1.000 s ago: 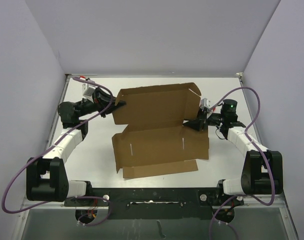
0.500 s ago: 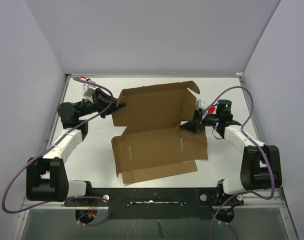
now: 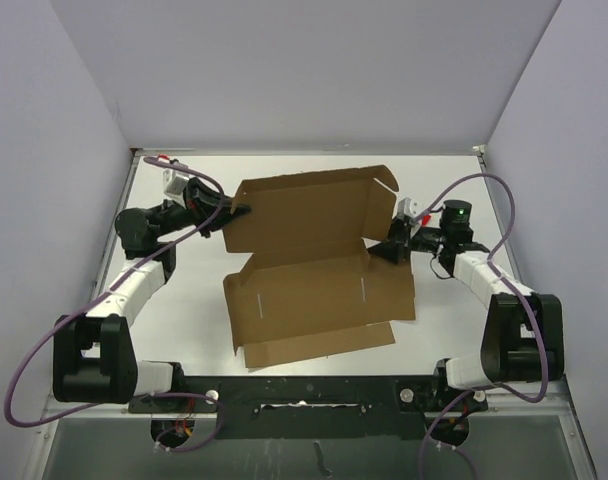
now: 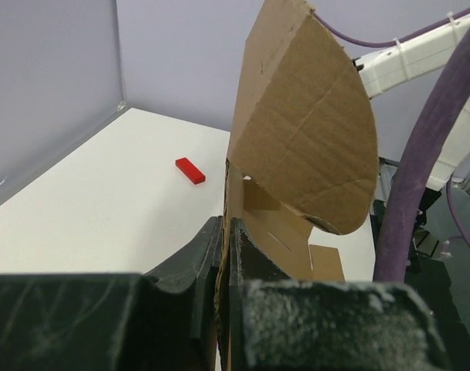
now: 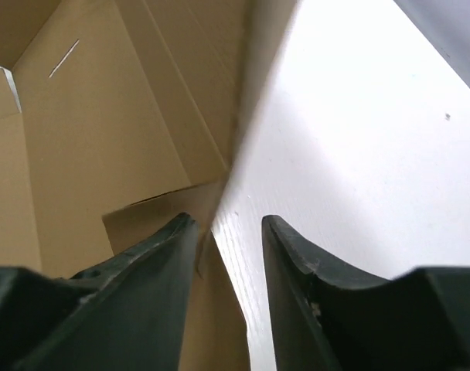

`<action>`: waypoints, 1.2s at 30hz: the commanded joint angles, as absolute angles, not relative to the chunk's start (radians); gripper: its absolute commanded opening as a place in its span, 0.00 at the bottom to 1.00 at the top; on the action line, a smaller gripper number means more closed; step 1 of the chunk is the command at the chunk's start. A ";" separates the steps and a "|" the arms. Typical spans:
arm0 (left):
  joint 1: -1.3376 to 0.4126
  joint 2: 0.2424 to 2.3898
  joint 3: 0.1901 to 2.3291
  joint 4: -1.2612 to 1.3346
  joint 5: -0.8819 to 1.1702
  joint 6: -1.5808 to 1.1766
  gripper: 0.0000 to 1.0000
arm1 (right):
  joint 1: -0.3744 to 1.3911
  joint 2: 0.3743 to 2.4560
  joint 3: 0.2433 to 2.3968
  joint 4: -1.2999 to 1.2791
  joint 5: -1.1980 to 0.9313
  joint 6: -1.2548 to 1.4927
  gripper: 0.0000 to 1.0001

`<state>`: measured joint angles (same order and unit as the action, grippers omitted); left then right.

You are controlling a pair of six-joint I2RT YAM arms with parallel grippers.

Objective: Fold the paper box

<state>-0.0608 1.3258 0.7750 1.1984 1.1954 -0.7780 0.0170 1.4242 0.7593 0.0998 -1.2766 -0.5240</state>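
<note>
The paper box (image 3: 319, 290) is brown cardboard, lying part unfolded in the middle of the table. Its back panel (image 3: 309, 210) stands raised and tilted. My left gripper (image 3: 236, 211) is shut on the left edge of that raised panel; in the left wrist view the fingers (image 4: 212, 243) pinch the cardboard edge, and a rounded flap (image 4: 304, 139) rises above them. My right gripper (image 3: 386, 250) is at the box's right side. It is open, well above the table, with a cardboard flap edge (image 5: 208, 201) just inside its left finger (image 5: 169, 247).
A small red block (image 4: 190, 170) lies on the white table beyond the box. Purple cables loop from both arms. Grey walls close the table at the left, back and right. The arm bases stand at the near edge.
My right gripper pushed left into the box's right side, then eased back a little. The box's front panel slid slightly left. My left gripper kept its hold.
</note>
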 commanded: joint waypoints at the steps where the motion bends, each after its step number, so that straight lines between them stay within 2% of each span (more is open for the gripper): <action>1: -0.027 1.281 0.743 1.290 1.133 -0.814 0.00 | -0.062 1.337 0.788 -0.072 -1.337 -0.689 0.45; 6: 0.000 1.258 0.707 1.355 1.072 -0.861 0.00 | -0.152 1.324 0.891 -0.530 -1.429 -1.083 0.62; 8: 0.009 1.226 0.684 1.330 1.042 -0.845 0.00 | -0.189 1.332 0.954 -0.700 -1.435 -1.185 0.63; 11: 0.017 1.164 0.663 1.257 0.999 -0.794 0.00 | -0.259 1.349 0.990 -0.798 -1.405 -1.152 0.62; 18: 0.018 0.989 0.625 0.977 0.826 -0.642 0.00 | -0.337 1.280 0.902 -0.588 -1.124 -0.744 0.53; 22: 0.018 0.915 0.588 0.911 0.768 -0.583 0.00 | -0.338 1.276 0.875 -0.548 -1.097 -0.664 0.25; 25: 0.017 0.874 0.551 0.887 0.738 -0.563 0.00 | -0.312 1.334 0.878 -0.567 -1.122 -0.645 0.15; 29: 0.016 0.817 0.519 0.843 0.688 -0.546 0.00 | -0.230 1.426 0.880 -0.554 -1.122 -0.574 0.16; 36: 0.014 0.751 0.507 0.717 0.617 -0.504 0.00 | -0.104 1.601 0.934 -0.503 -1.034 -0.381 0.36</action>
